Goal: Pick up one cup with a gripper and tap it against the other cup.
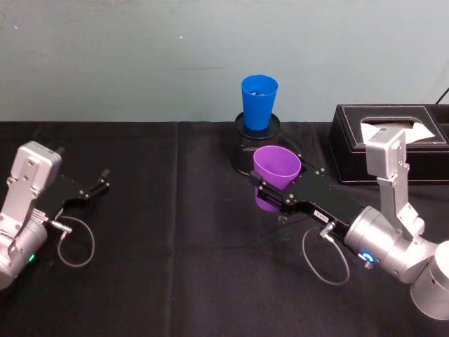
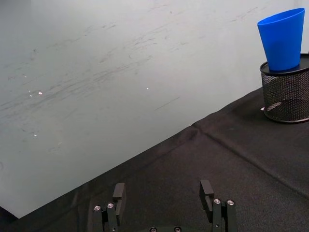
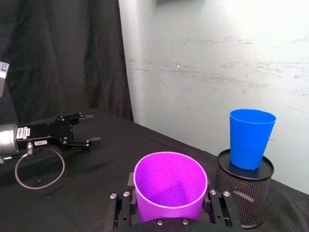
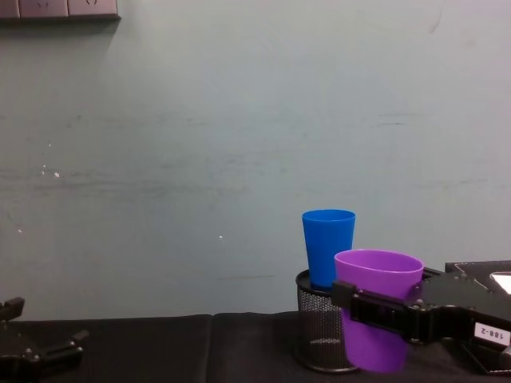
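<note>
Reading the small white label (image 4: 489, 333) on the right gripper (image 1: 279, 181): looks like "188-2", digits not fully certain. No print or logo on either cup.

Right gripper pinches the purple tapered plastic tumbler (image 1: 277, 167) just below its wide rim, one finger on each side. Cup is smooth and plain, mouth up. It is held up just in front of the black mesh pen holder (image 1: 247, 151), mid-table above the black cloth (image 1: 175, 232).

Bright blue tapered plastic tumbler (image 1: 259, 102) stands upright on top of that holder, its rim above the purple rim. Right wrist view shows a gap between the two cups.

Left gripper (image 1: 98, 184) is at the table's far left, fingers spread, holding nothing. Black stitched tissue box (image 1: 351, 151) is at the right.
</note>
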Robot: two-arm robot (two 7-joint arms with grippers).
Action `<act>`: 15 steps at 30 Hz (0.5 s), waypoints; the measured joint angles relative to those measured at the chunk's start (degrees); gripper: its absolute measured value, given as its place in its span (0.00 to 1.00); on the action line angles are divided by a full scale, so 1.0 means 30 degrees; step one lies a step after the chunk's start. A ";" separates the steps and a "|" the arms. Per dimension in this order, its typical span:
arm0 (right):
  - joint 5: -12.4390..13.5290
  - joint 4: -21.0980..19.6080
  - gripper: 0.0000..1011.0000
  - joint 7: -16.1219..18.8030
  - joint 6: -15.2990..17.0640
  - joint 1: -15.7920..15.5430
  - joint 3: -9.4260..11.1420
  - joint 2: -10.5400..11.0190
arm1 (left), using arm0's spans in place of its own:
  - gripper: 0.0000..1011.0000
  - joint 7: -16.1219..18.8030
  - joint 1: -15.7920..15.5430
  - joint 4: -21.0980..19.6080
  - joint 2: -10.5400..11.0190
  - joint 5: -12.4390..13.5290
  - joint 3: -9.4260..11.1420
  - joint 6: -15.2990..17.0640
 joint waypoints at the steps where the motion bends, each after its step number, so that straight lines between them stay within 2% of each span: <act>1: -0.0002 0.0001 0.72 0.0000 -0.0001 0.0001 0.0000 0.0000 | 0.99 0.0000 0.0000 0.0001 0.0000 0.0000 0.0000 -0.0001; 15: -0.0015 0.0006 0.72 0.0001 -0.0003 0.0000 0.0000 -0.0001 | 0.99 0.0000 0.0000 0.0001 0.0000 0.0001 0.0000 0.0000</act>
